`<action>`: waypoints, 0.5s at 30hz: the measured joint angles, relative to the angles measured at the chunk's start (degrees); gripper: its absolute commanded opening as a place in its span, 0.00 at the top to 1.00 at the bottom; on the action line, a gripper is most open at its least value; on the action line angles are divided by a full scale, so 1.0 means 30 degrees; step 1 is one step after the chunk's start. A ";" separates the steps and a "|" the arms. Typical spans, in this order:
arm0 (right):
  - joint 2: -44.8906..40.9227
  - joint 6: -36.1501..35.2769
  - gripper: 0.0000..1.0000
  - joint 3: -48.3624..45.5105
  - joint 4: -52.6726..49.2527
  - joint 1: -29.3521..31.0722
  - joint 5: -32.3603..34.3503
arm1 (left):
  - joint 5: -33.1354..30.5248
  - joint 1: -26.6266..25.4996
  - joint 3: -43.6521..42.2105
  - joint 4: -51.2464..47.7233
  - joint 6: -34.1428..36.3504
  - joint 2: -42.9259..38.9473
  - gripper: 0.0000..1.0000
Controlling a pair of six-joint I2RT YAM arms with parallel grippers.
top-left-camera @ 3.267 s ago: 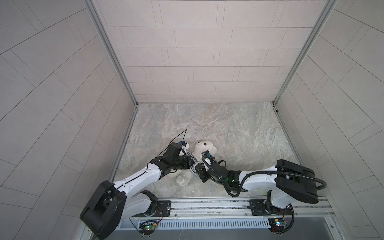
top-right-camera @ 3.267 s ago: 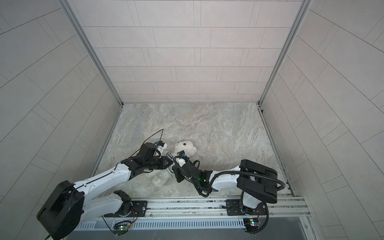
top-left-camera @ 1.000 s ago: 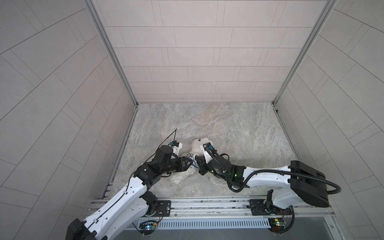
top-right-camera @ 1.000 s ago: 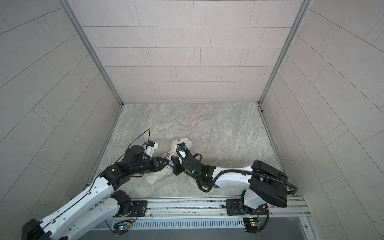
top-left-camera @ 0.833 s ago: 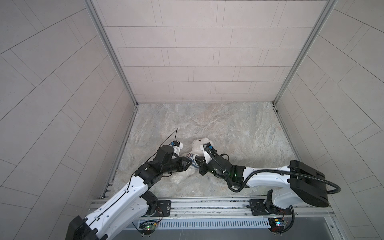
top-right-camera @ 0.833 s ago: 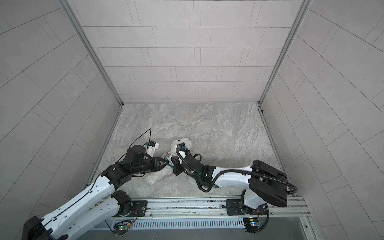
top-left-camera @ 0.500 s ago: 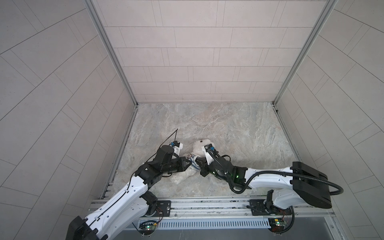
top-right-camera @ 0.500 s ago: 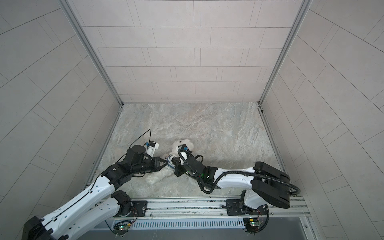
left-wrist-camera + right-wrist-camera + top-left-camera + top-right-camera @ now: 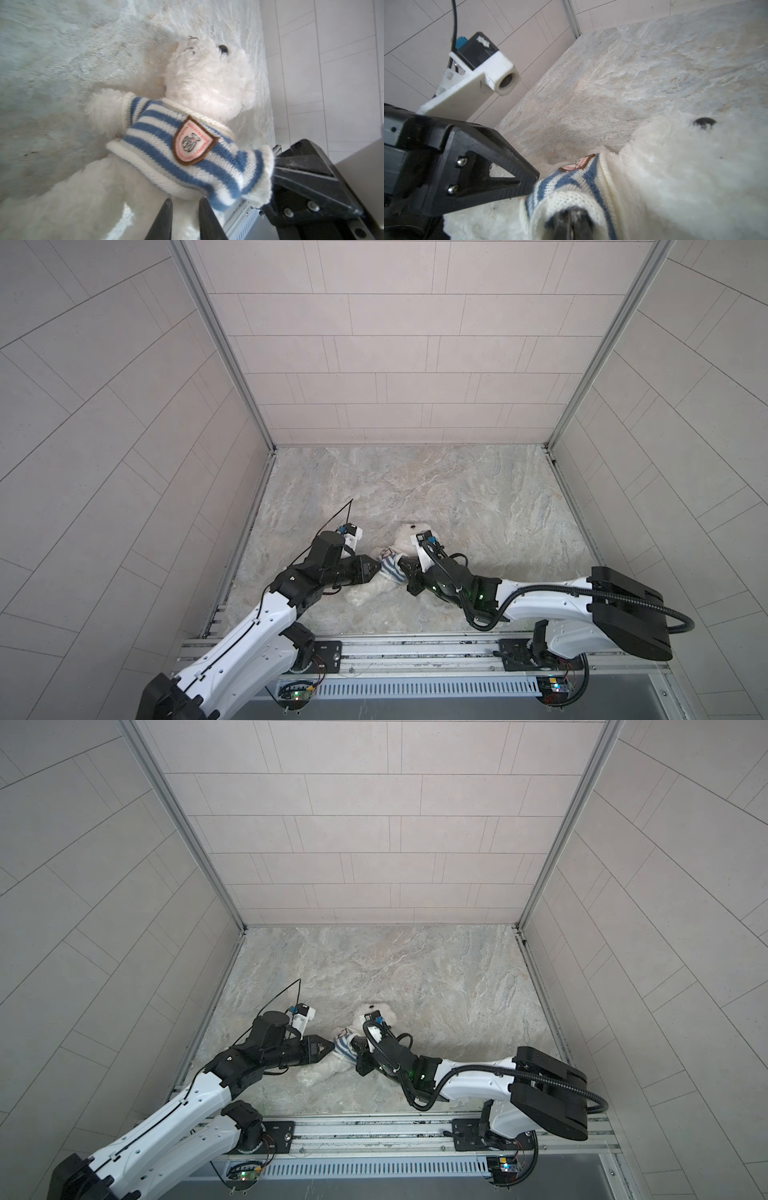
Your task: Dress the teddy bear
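Observation:
The white fluffy teddy bear (image 9: 409, 533) lies on the marble floor, its head toward the back wall, seen in both top views (image 9: 371, 1016). A blue-and-white striped shirt (image 9: 187, 162) with a badge covers its chest and arms. My left gripper (image 9: 185, 200) is narrowly open just under the shirt's hem, with belly fur showing between the fingers. My right gripper (image 9: 572, 216) is shut inside the cuff of the shirt's sleeve at the bear's side. In a top view the left gripper (image 9: 375, 570) and the right gripper (image 9: 402, 572) face each other across the shirt (image 9: 390, 568).
Tiled walls close in the marble floor (image 9: 457, 497) on three sides. A metal rail (image 9: 415, 649) with both arm bases runs along the front edge. The left wrist camera mount (image 9: 477, 76) hangs close to the bear.
Since three seconds ago the left arm has re-posed with its elbow lower, and the bear has shifted a little. Over the last second both grippers stay at the shirt.

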 measured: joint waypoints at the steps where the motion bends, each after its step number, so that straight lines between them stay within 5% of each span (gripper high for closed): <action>1: 0.0000 0.0000 1.00 0.0000 0.0036 0.0000 0.0051 | -0.0036 0.0029 0.0000 -0.0051 -0.0007 0.0000 0.75; 15: 0.0022 0.0044 1.00 0.0000 0.0095 0.0000 0.0291 | 0.1610 0.0015 -0.0022 0.1530 -0.1705 -0.0532 0.66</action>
